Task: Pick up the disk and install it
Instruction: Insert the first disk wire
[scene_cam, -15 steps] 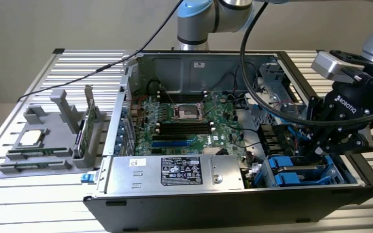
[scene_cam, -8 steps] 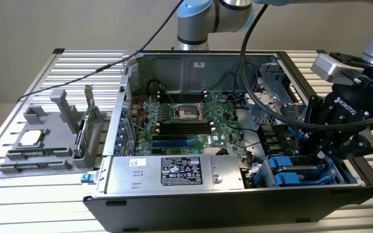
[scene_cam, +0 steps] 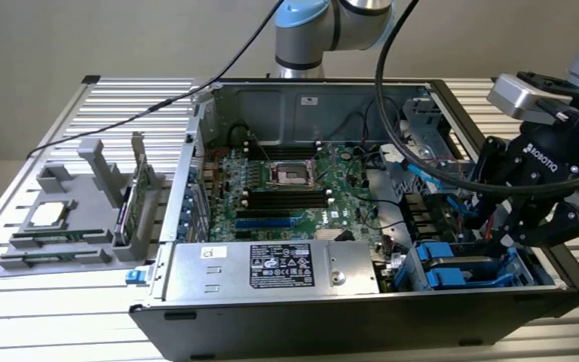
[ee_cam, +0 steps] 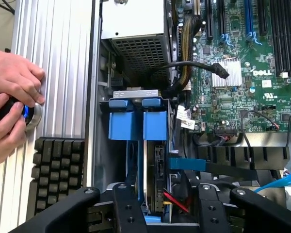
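In drive bay at computer case [scene_cam: 370, 317] front corner: disk [ee_cam: 156, 170] seated upright in blue carrier. My end effector [ee_cam: 167, 206] just above it, fingers apart, gripping nothing. I judge disk rigid, fairly heavy, shock-sensitive; best held by long flat sides. Lower half hidden in bay; connectors unclear. Hands [ee_cam: 12, 104] at counter [ee_cam: 58, 63] edge.

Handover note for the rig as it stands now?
Gripper: fingers apart, holding nothing, just above the drive bay.
Disk: standing on edge in the blue carrier inside the bay at the case's front corner, on the exterior view's right.
Done: disk picked up and slotted in. Whether it is fully seated can't be told.
Note: a person's hands rest on a knob beside the case.
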You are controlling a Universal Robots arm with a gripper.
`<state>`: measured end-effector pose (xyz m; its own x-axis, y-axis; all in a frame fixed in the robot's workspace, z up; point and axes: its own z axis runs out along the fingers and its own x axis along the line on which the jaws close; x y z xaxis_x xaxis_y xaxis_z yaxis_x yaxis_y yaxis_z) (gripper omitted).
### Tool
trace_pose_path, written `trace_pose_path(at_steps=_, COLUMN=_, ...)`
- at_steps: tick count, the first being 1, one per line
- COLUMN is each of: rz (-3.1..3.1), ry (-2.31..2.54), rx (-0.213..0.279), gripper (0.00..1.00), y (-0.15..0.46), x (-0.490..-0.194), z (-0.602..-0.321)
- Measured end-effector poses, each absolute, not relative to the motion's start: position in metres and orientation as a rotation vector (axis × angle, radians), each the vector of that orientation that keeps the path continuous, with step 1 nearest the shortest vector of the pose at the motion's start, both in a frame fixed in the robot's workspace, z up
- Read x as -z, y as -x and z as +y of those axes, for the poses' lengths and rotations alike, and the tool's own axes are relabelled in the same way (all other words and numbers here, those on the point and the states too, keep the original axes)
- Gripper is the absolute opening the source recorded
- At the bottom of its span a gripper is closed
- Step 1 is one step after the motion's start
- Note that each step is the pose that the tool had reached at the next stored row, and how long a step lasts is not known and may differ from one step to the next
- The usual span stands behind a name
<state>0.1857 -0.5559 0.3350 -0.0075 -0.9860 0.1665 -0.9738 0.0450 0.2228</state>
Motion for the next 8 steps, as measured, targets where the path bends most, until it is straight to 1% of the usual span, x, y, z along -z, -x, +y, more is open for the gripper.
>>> trace_pose_path(at_steps=8, rz=-2.055, ry=-2.004, rx=0.075, gripper=0.49, y=-0.186, x=-0.361, z=-0.556)
